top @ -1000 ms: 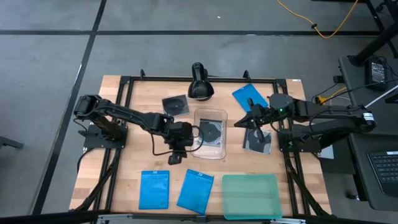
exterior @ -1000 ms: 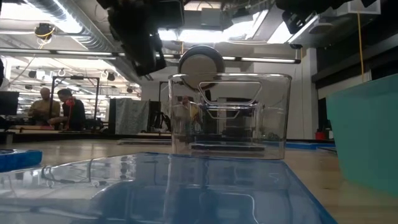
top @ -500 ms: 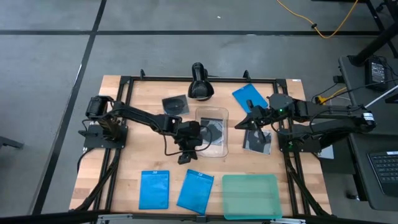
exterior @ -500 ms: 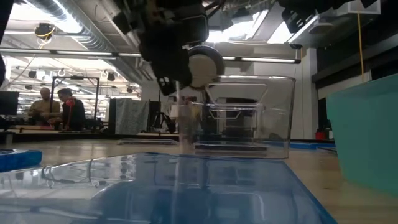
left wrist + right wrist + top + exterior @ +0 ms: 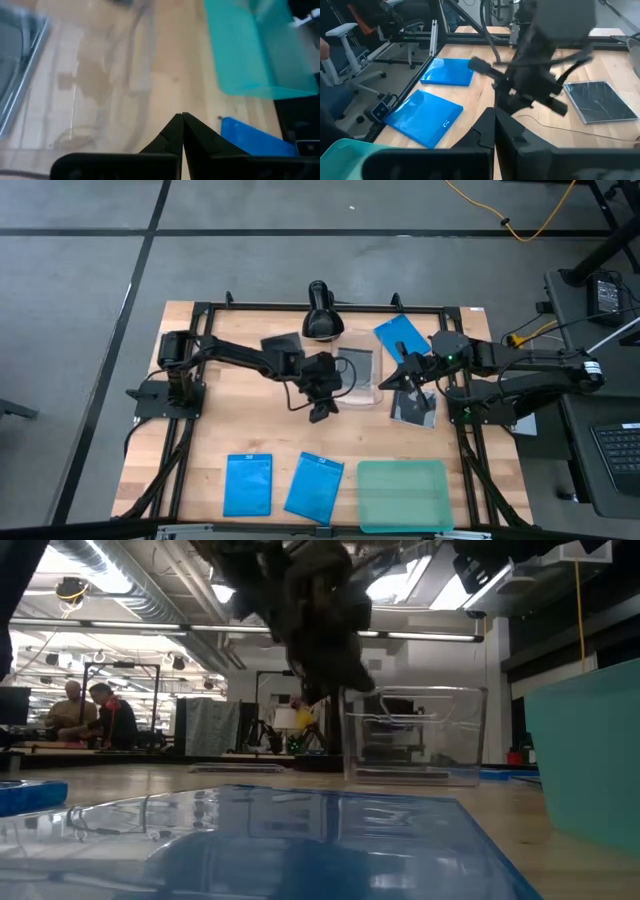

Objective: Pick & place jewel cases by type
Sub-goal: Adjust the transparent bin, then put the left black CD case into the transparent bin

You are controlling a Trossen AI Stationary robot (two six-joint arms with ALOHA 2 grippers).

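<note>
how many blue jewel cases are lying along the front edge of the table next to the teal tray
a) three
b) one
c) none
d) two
d: the high view shows two blue jewel cases lying side by side at the front edge, left of the teal tray; the third blue case lies at the back, near the right gripper.
</note>
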